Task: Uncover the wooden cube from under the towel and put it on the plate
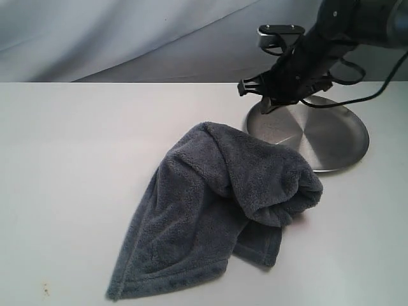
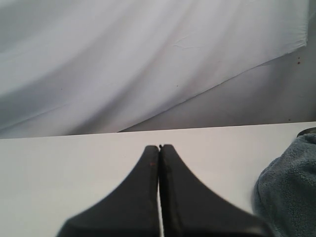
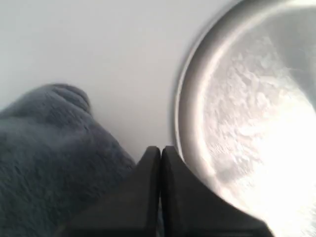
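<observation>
**Entry: cube-to-plate task, state of progress**

- **Towel**: grey-blue fleece, bunched in a thick rolled heap at the middle of the worktop. One long flap trails toward the near edge. Its far bulge lies just beside the plate's near rim; whether they touch cannot be told.
- **Wooden cube**: not visible in any view. Judged to lie under the heap, probably within the thick roll, though the exact spot cannot be told.
- **Plate**: round steel dish at the right rear of the worktop, with nothing on it.
- **Right claw**: jaws pressed together with nothing between them. It hangs over the plate's left rim, close by the towel's far end.
- **Left claw**: jaws closed flat against each other, empty. It is outside the exterior view and faces across bare worktop, with the towel's edge off to one side.
- **Progress**: early. The uncovering is not done, as the cloth hides the cube entirely. Grasp, carry and set-down are all left to do.
- **Next requirement (judged)**: a claw must open, pinch a fold and draw the cloth off before the cube can be gripped.
</observation>
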{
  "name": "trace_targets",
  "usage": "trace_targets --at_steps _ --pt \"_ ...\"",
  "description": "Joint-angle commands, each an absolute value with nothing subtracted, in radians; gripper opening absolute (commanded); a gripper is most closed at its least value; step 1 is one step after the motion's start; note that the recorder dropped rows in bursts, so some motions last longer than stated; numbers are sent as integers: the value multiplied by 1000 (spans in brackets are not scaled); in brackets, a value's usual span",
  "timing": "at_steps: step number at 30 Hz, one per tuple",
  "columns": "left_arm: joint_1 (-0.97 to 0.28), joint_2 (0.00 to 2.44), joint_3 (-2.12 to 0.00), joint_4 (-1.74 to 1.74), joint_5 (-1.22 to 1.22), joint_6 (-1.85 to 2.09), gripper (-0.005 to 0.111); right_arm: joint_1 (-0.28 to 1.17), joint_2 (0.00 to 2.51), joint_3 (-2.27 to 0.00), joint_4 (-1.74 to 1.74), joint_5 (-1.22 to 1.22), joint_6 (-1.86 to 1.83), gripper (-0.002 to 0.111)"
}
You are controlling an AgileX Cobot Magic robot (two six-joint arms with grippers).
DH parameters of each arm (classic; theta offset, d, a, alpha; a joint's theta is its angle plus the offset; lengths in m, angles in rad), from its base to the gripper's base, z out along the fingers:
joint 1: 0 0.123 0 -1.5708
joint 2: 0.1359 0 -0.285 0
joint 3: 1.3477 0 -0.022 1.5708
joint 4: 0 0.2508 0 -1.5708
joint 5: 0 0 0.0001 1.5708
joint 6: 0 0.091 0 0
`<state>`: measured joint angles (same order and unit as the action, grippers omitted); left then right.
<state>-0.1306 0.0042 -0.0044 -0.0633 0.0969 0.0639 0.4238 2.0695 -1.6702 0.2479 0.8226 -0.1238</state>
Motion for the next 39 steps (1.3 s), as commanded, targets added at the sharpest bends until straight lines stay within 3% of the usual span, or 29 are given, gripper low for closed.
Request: trace_targets --at_steps 1,10,21,28,34,39 --pt "-128 0 0 -66 86 61 0 458 2167 -1787 334 843 -182 0" --pt "-128 0 0 -66 86 61 0 633 2291 -1962 292 862 -199 0" --pt "-128 0 0 -66 86 61 0 848 2244 -1918 283 1080 -258 0" --pt "-128 0 0 -66 86 61 0 930 2108 -1682 272 1003 -262 0" --pt "-128 0 0 -66 86 61 0 935 1812 -1189 216 729 -228 0" --pt "-128 0 0 -66 86 61 0 735 1596 -885 107 470 -39 0"
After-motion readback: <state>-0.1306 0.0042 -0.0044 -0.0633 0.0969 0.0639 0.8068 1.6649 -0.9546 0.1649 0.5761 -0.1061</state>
